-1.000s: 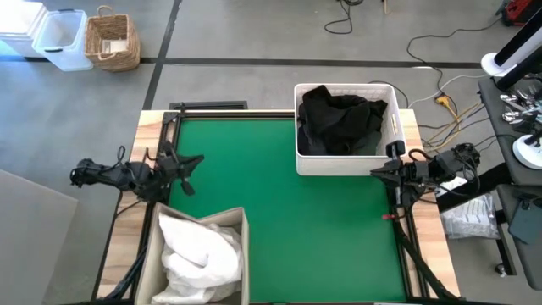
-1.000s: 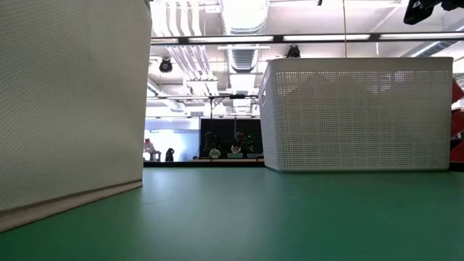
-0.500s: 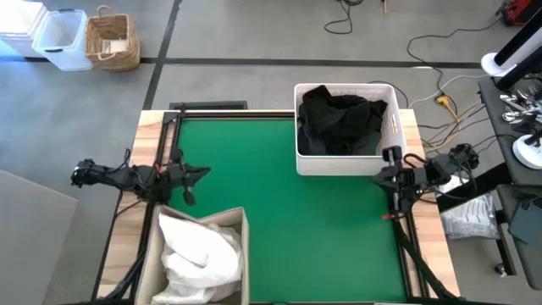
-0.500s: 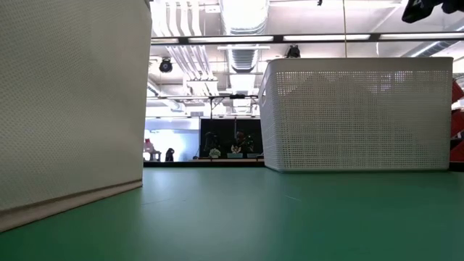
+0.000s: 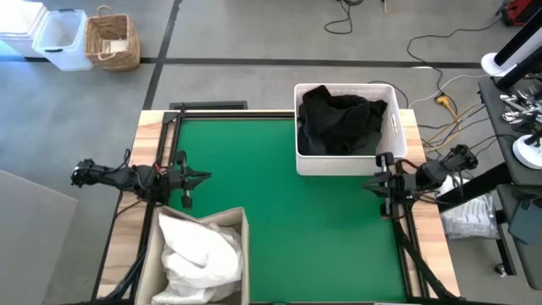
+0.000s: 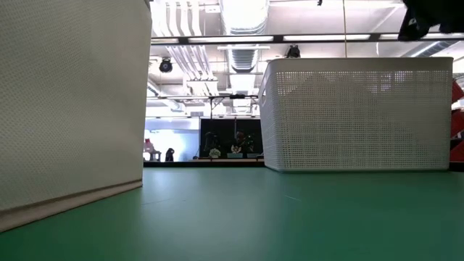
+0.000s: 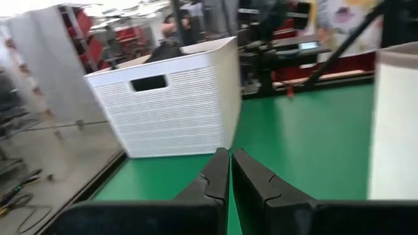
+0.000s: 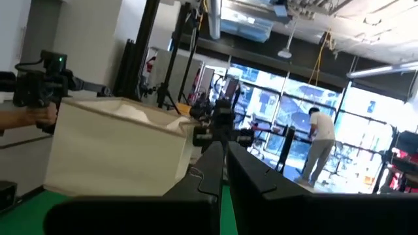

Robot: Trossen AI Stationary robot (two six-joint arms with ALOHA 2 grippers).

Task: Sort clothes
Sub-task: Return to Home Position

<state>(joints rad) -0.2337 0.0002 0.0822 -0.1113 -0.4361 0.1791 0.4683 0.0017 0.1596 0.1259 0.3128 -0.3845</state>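
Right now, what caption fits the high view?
Dark clothes in the white basket, white clothes in the beige bin; left gripper and right gripper shut at the table sides.

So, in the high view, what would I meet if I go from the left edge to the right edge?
The clear plastic box → wicker basket → left gripper → white basket holding black clothes. Left out for overlap: the beige bin, in line with the left gripper, and the right gripper, in line with the white basket.

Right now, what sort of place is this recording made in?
Probably a robotics lab or workshop: a green work table on a concrete floor with loose cables, and exposed ceiling ducts overhead.
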